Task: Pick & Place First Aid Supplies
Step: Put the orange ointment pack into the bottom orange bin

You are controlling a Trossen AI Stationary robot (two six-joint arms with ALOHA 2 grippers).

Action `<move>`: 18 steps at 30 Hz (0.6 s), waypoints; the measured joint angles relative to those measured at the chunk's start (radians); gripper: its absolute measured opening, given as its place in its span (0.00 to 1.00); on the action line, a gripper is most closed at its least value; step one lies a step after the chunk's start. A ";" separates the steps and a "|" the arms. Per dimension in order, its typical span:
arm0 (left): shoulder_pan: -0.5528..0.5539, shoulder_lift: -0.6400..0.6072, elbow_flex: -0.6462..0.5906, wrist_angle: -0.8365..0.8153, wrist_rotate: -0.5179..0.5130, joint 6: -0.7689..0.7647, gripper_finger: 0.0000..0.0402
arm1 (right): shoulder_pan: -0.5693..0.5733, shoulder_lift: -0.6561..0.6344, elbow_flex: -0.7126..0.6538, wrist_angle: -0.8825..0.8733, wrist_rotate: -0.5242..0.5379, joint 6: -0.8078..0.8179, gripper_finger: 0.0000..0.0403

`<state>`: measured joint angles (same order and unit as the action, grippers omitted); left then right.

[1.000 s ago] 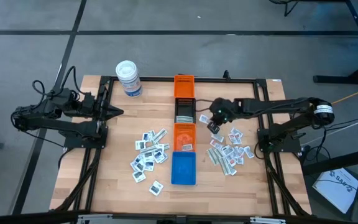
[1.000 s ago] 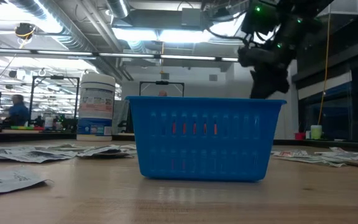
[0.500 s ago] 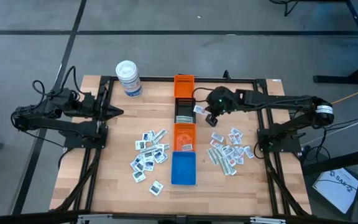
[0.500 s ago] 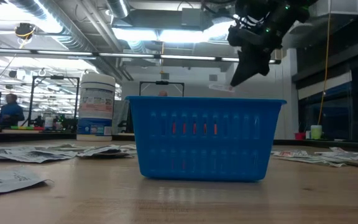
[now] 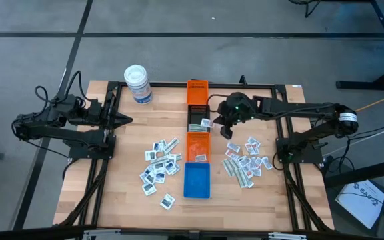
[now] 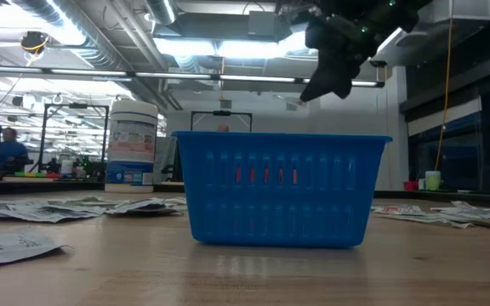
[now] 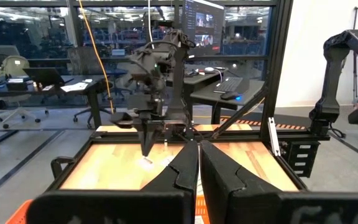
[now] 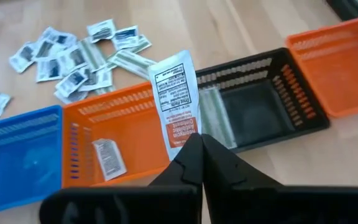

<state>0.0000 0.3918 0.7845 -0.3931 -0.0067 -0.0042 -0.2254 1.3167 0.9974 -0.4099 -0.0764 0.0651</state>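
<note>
Four rectangular plastic bins run in a line down the middle of the pale wooden counter [image 5: 112, 193] in the high view: an orange bin [image 5: 197, 92], a black mesh bin [image 5: 198, 119], a second orange bin [image 5: 198, 147] and a blue bin [image 5: 197, 180]. The right gripper [image 5: 213, 123] hangs at the black bin's edge, jaws pressed together on one small white paper packet [image 5: 206, 124]. More flat white packets lie scattered on the counter, one cluster [image 5: 160, 165] left of the bins and another [image 5: 247, 162] right of them. A white cylindrical tub [image 5: 138, 84] stands near the far left corner. The left gripper [image 5: 124, 121] waits at the left side, jaws pressed together on nothing.

From the low view, the blue bin fills the foreground and the right gripper [image 6: 303, 95] hangs high above it.

From the left wrist view, that arm's own dark fingers [image 7: 191, 163] meet in front of the lens, with the right arm working farther off.

From the right wrist view, the packet [image 8: 178, 102] is a flat, narrow white sachet with black and red print, pinched only at its lower end. It stands over the wall between the second orange bin [image 8: 92, 112] and the black bin [image 8: 253, 68]. Released here, it could flutter into the wrong bin or catch on that wall. The thin grip could also let it slip early.
</note>
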 joint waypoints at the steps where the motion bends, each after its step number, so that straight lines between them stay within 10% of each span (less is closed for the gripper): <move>1: 0.000 0.000 0.000 0.000 0.000 0.000 0.03 | 0.009 0.000 0.000 0.000 -0.003 -0.002 0.00; 18: 0.000 0.000 0.000 0.000 0.000 0.000 0.03 | 0.186 0.139 0.000 0.101 -0.007 -0.002 0.00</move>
<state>-0.0002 0.3916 0.7845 -0.3927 -0.0067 -0.0040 -0.0393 1.4554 0.9974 -0.3092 -0.0835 0.0631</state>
